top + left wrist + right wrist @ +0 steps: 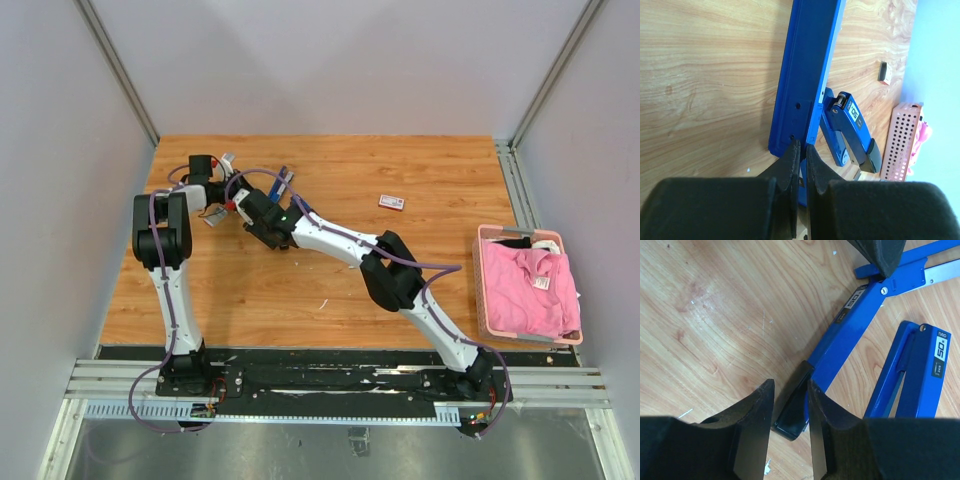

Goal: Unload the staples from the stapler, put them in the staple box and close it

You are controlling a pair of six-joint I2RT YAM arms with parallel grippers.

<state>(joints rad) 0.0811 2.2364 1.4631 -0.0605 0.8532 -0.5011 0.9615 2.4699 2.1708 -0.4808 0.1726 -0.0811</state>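
Note:
The blue stapler (284,183) lies spread open on the wooden table at the back left. In the left wrist view its long base (806,75) runs away from me and a second blue stapler marked "50" (852,132) lies to the right. My left gripper (801,150) is shut on the near end of the base; it also shows in the top view (230,192). My right gripper (790,395) is open and straddles the black end cap (792,412) of the stapler's middle arm; it also shows in the top view (250,205). No loose staples are in view.
A small white box with red print (391,202) lies right of the stapler and also shows in the left wrist view (884,72). A pink basket (484,290) holding pink cloth stands at the table's right edge. Small white specks dot the wood.

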